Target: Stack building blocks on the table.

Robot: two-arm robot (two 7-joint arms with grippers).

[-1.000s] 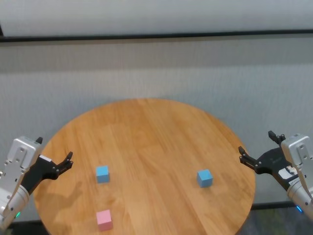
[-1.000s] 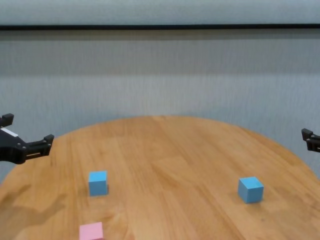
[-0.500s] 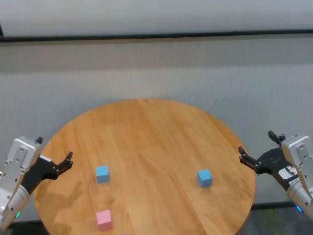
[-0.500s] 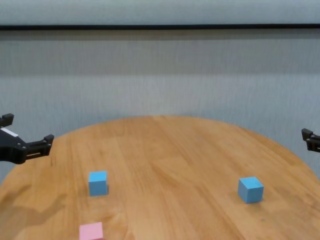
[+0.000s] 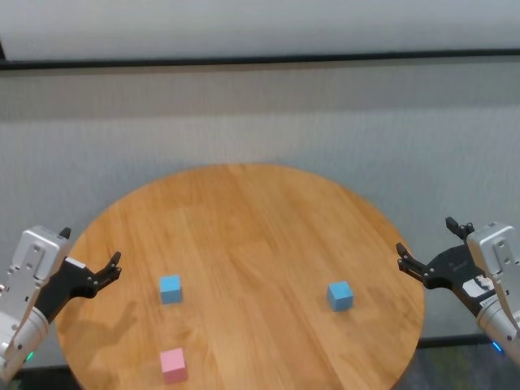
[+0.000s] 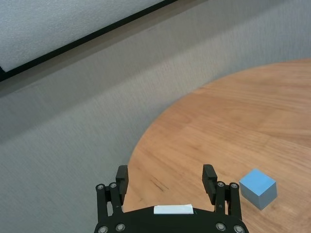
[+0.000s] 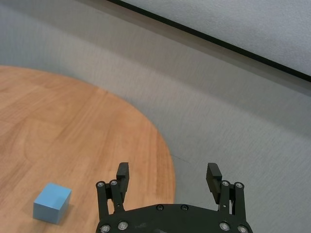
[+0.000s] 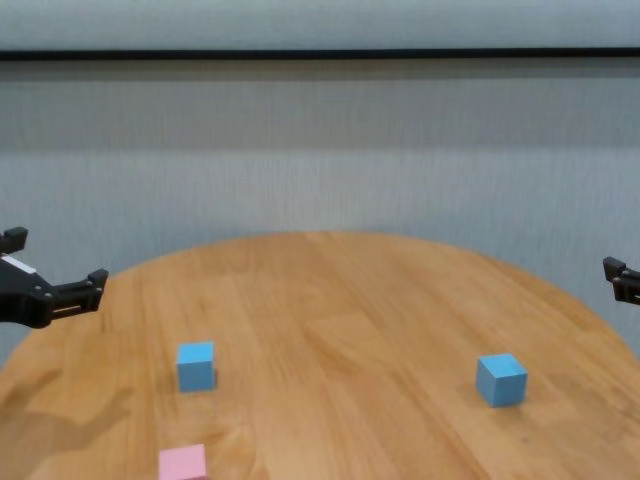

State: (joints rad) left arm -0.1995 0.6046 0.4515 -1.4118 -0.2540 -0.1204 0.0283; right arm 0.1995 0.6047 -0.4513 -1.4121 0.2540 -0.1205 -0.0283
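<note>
Three building blocks lie apart on the round wooden table (image 5: pixel 244 211). One light blue block (image 5: pixel 170 288) sits left of centre, a second light blue block (image 5: pixel 340 296) right of centre, and a pale pink block (image 5: pixel 172 365) near the front left edge. My left gripper (image 5: pixel 91 246) hovers open over the table's left rim, empty, with the left blue block (image 6: pixel 258 188) a short way to its right. Beyond the right rim, my right gripper (image 5: pixel 425 236) also stands open and empty, and the right blue block (image 7: pixel 52 203) lies off to its inner side.
A grey wall with a dark horizontal stripe (image 5: pixel 260 58) runs behind the table. Bare wood (image 8: pixel 340 330) spreads between the blocks. The table's round rim (image 7: pixel 167 160) passes just under my right gripper.
</note>
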